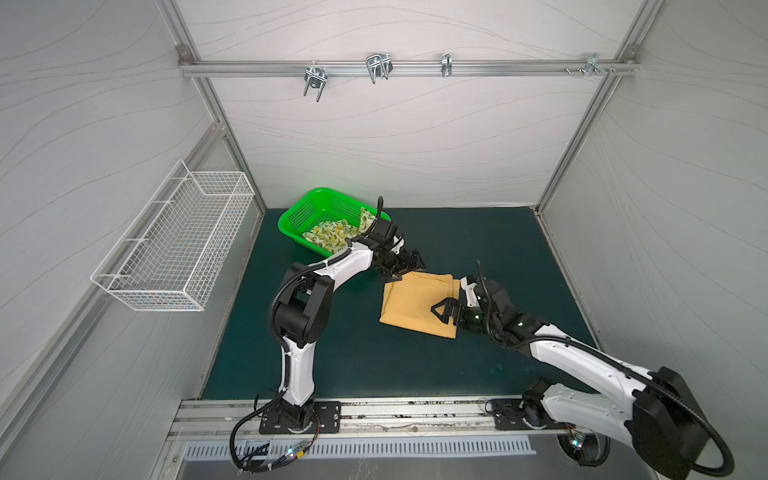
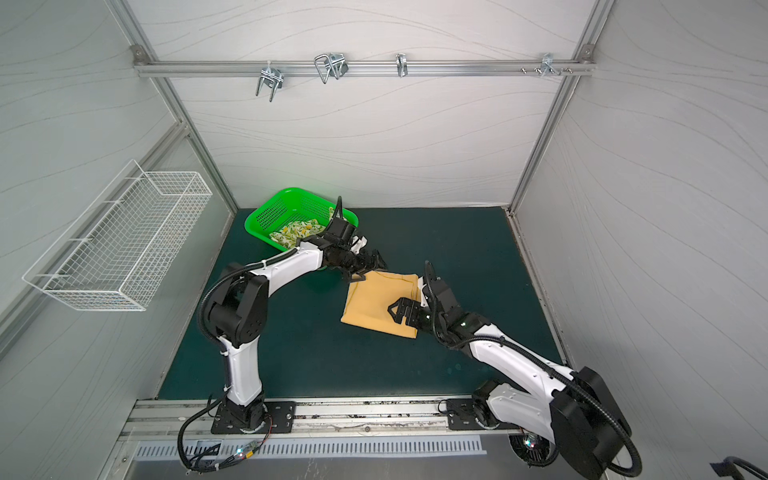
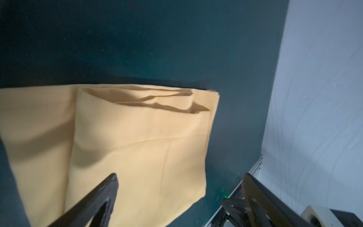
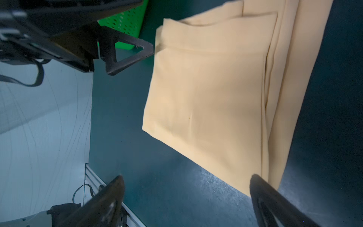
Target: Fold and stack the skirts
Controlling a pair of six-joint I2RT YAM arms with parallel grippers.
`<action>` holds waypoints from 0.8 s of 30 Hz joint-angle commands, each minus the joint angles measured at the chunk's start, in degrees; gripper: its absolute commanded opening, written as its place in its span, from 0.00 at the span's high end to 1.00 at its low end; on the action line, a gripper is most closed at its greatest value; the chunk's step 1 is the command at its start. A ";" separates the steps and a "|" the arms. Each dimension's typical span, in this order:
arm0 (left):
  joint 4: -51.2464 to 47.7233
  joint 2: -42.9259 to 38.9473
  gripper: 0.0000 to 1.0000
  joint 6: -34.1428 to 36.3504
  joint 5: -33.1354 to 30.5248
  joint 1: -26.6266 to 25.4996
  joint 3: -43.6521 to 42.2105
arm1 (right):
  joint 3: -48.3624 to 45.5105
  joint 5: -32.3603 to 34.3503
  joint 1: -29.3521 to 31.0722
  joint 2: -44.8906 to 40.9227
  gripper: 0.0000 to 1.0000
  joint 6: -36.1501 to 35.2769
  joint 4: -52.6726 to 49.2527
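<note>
Mustard skirt: I see the plain mustard-orange cloth skirt (image 1: 415, 303) (image 2: 376, 301) folded into a rough rectangle, lying flat mid-table on the dark green mat (image 1: 332, 353). The layered edges are visible in the left wrist view (image 3: 137, 153) and the right wrist view (image 4: 206, 88).
Lemon skirt: the cream cloth skirt with the lemon-and-leaf print (image 1: 332, 235) (image 2: 297, 230) is bunched inside the green perforated plastic basket (image 1: 299, 208) (image 2: 266, 212), at the mat's far left corner. It is well apart from the mustard one, so they are not stacked.
Left gripper: the left gripper (image 1: 401, 272) (image 2: 365, 270) is at the mustard skirt's far left corner, just beside the basket. Its jaws are wide apart with nothing in them, and one finger (image 3: 110, 188) is over the cloth. I can't tell whether it is touching.
Right gripper: the right gripper (image 1: 442, 311) (image 2: 399, 311) is over the right part of the mustard skirt, reaching in from the right edge. Its jaws are spread wide and empty (image 4: 187, 177). I can't confirm cloth contact.
Wall: a white wire basket (image 1: 174, 249) hangs on the left panel.
</note>
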 commanded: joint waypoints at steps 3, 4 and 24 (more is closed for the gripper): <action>-1.76 -10.29 0.01 -0.87 -0.97 0.33 -2.75 | 2.80 2.29 -5.45 2.25 0.01 -6.01 -10.23; 1.15 -13.47 0.01 -2.47 -0.81 0.25 -5.45 | 3.45 1.50 -6.36 3.36 0.01 -7.17 -9.92; -6.73 -38.01 0.01 -0.26 -15.62 -0.28 -28.09 | 13.74 3.46 -7.91 26.17 0.01 -12.23 -11.87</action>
